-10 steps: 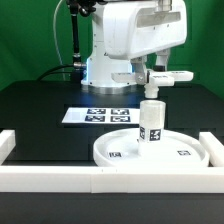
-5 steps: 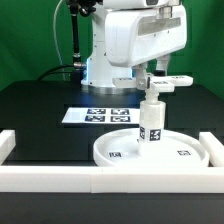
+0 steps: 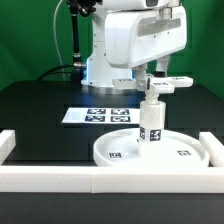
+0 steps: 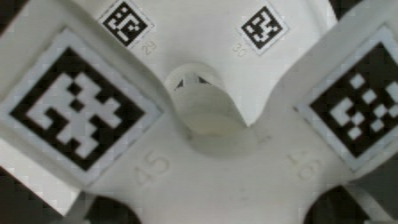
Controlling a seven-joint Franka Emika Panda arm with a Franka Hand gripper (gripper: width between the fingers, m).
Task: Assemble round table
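The large rimmed round disc (image 3: 172,155) lies flat on the table at the front. The short cylindrical leg (image 3: 151,122) stands upright on its middle, with a square tag on its side. My gripper (image 3: 156,79) is shut on the flat cross-shaped base (image 3: 176,84) and holds it level just above the top of the leg. In the wrist view the base (image 4: 210,115) fills the picture, with tagged arms spreading out from its hub. My fingertips show at the bottom edge there, left and right.
The marker board (image 3: 100,115) lies on the black table behind the disc. Long white border rails run along the front (image 3: 100,182), the exterior view's left (image 3: 8,145) and the exterior view's right (image 3: 212,146). The arm's white body stands behind.
My gripper has come down a little with the cross-shaped base, closer to the top of the leg. The disc and the leg have not moved.
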